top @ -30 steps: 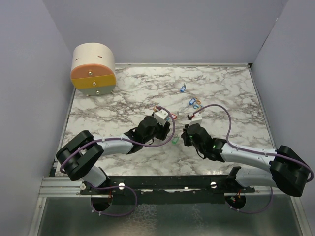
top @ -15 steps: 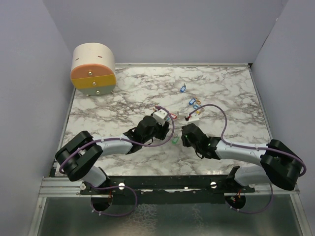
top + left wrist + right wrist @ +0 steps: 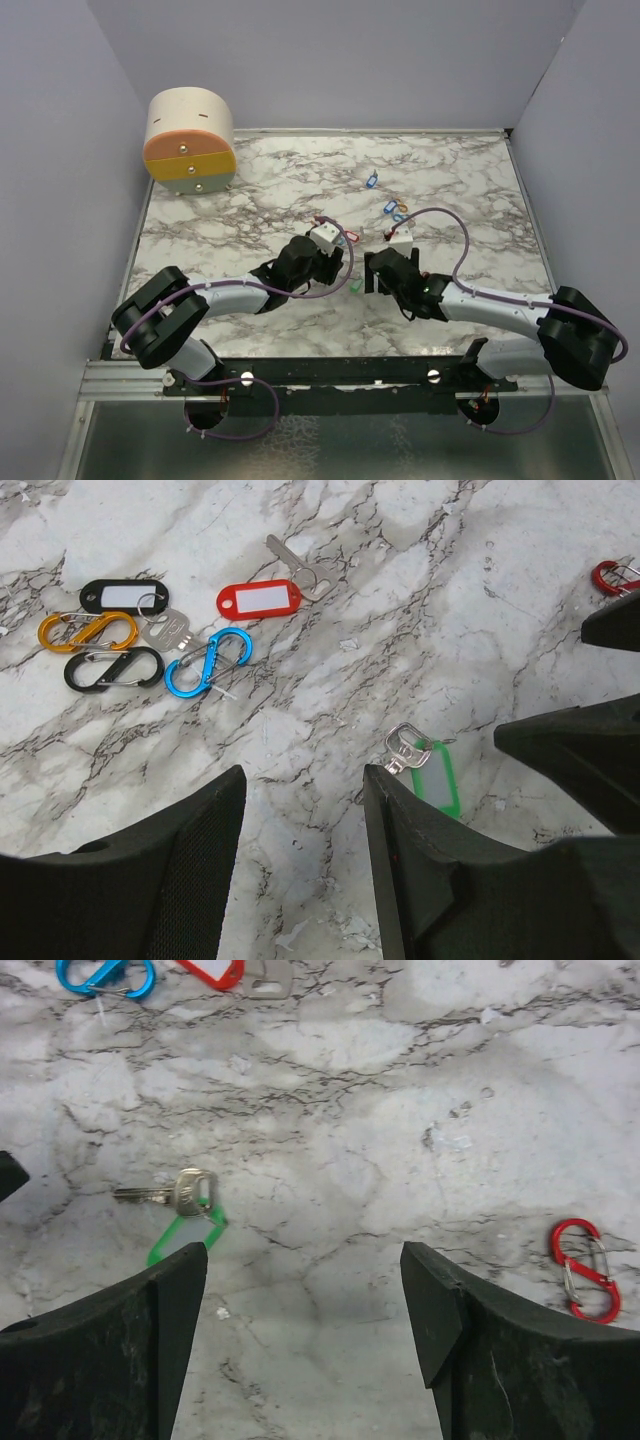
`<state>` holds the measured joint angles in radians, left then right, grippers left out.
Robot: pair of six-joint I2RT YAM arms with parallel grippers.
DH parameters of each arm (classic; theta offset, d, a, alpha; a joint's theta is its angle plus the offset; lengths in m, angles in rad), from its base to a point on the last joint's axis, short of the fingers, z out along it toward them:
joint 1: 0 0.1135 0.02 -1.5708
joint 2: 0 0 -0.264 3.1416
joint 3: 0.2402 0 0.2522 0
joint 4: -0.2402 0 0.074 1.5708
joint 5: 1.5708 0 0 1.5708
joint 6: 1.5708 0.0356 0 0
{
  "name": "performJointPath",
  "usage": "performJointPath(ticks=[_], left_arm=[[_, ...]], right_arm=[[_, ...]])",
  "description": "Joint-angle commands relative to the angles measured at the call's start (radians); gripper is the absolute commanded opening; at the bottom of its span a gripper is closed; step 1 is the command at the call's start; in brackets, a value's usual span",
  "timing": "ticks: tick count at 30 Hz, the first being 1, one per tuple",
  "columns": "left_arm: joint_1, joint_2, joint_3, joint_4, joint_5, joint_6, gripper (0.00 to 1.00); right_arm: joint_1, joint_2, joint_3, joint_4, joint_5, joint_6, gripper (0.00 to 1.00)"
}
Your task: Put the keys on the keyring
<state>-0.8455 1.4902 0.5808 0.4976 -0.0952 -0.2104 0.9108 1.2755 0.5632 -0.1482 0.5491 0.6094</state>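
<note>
A green-tagged key (image 3: pixel 436 776) with a silver blade (image 3: pixel 180 1192) lies flat on the marble, also visible from above (image 3: pixel 355 286). It sits between the two grippers. My left gripper (image 3: pixel 300 785) is open over bare marble, the green key just beyond its right finger. My right gripper (image 3: pixel 305 1270) is open with nothing between its fingers, the green key (image 3: pixel 185 1235) off its left fingertip. A red-tagged key (image 3: pixel 260 598) and a black-tagged key (image 3: pixel 122 595) lie farther off. Near them are orange (image 3: pixel 88 630), black (image 3: pixel 113 668) and blue (image 3: pixel 207 662) carabiner keyrings.
A red carabiner (image 3: pixel 585 1282) lies to the right of my right gripper. More small blue and red pieces (image 3: pixel 390 208) lie farther back on the table. A round cream and orange drawer unit (image 3: pixel 190 140) stands at the back left. Grey walls enclose the marble table (image 3: pixel 470 180).
My right gripper's jaws have gone from shut to open and its wrist has shifted slightly right. The green key lies where it was. The left arm has not moved.
</note>
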Motion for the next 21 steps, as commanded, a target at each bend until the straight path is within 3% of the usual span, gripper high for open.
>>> performJointPath(ticks=[1,9,16,21], left_arm=[[0.002,-0.028,-0.003,0.013,0.004,-0.008,0.53],[0.002,-0.024,0.001,0.013,0.026,-0.029,0.55],[0.002,-0.009,0.013,0.015,0.024,-0.042,0.56],[0.002,0.019,0.037,0.015,0.042,-0.049,0.56]], right_arm=[[-0.011,-0.015,0.036,-0.135,0.125,0.097,0.85],[-0.102,-0.062,0.000,-0.095,0.058,0.075,0.90],[-0.276,-0.147,-0.040,-0.092,-0.070,0.039,0.90],[-0.319,-0.090,-0.024,-0.146,-0.063,0.106,0.91]])
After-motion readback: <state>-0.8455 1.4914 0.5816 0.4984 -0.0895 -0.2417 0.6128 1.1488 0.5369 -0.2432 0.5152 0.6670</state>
